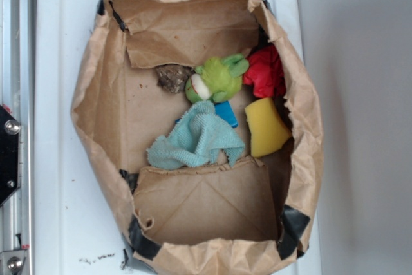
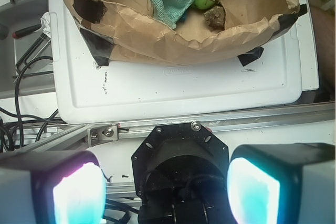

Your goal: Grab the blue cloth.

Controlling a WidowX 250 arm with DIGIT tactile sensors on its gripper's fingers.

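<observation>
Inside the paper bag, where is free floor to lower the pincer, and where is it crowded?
Free: the bag floor left of the blue cloth, up to the left wall. Crowded: the right half, where the green plush toy, red fabric, yellow sponge and blue block cluster.

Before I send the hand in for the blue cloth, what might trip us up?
1. The blue cloth overlaps the blue block and touches the green plush; a wide pinch may grab them too.
2. The paper bag walls stand tall and crumpled; the open hand, outside now, may snag them descending.
</observation>
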